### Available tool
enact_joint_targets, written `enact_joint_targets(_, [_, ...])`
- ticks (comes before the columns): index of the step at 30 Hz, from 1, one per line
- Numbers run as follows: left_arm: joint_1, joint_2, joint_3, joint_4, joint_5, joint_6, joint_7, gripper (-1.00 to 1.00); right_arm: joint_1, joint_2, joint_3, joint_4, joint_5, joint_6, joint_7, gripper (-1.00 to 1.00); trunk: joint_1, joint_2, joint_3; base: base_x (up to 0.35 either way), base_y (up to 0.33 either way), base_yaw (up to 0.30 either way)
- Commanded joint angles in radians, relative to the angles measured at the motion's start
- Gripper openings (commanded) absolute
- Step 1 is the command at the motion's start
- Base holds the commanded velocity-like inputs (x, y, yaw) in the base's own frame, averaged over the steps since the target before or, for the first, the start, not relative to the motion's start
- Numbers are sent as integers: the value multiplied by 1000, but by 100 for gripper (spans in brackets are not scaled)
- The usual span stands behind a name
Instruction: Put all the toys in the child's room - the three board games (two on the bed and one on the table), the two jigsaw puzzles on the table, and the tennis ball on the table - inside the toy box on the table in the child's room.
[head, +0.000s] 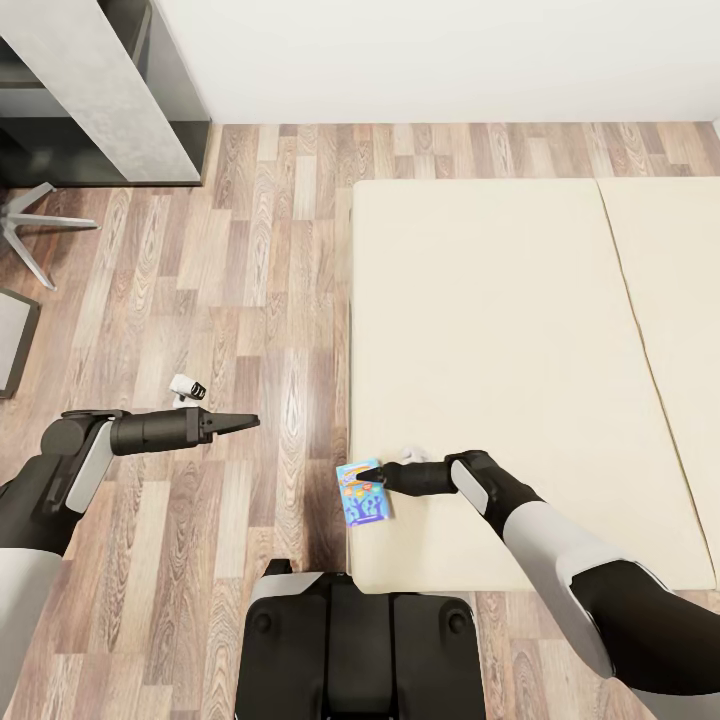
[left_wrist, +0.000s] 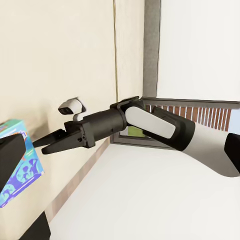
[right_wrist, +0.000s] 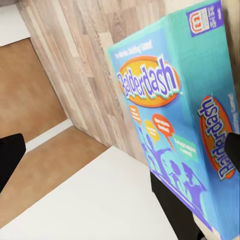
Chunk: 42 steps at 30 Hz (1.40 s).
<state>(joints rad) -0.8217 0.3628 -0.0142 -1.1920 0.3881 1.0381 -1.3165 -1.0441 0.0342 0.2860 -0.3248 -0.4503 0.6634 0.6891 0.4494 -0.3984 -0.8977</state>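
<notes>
The right hand (head: 383, 478) was open by the blue board game (head: 362, 492) at the bed's (head: 500, 330) near left corner, while the left hand (head: 243, 421) was open over the floor (head: 250, 300).

Left arm: bent at the elbow, forearm stretched level toward the robot's right.
Left gripper (head: 245, 421): fingers spread wide apart, holding nothing.
Right arm: reaches forward and inward.
Right gripper (head: 378, 478): fingers open by the blue board game (head: 362, 492).
</notes>
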Motion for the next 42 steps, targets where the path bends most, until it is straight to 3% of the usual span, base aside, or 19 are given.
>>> enact_joint_targets(1, [0, 1, -2, 0, 3, 8, -1, 100, -1, 0, 4, 0, -4, 4, 2, 100, 1, -2, -1, 0, 0, 0])
enact_joint_targets(27, [0, 1, -1, 0, 3, 8, 0, 100, -1, -8, 5, -29, -1, -2, 12, 100, 1, -2, -1, 0, 0, 0])
enact_joint_targets(32, [0, 2, 0, 0, 3, 8, -1, 100, 13, -17, 4, -118, -2, 7, 16, 100, 1, -2, -1, 0, 0, 0])
enact_joint_targets(38, [0, 6, 0, 0, 3, 8, 0, 100, 90, -28, 1, -260, -3, 70, 18, 100, 1, -2, -1, 0, 0, 0])
enact_joint_targets(42, [0, 11, 0, 0, 4, 8, 0, 100, 138, -62, -1, -387, -8, 127, 18, 100, 1, -2, -1, 0, 0, 0])
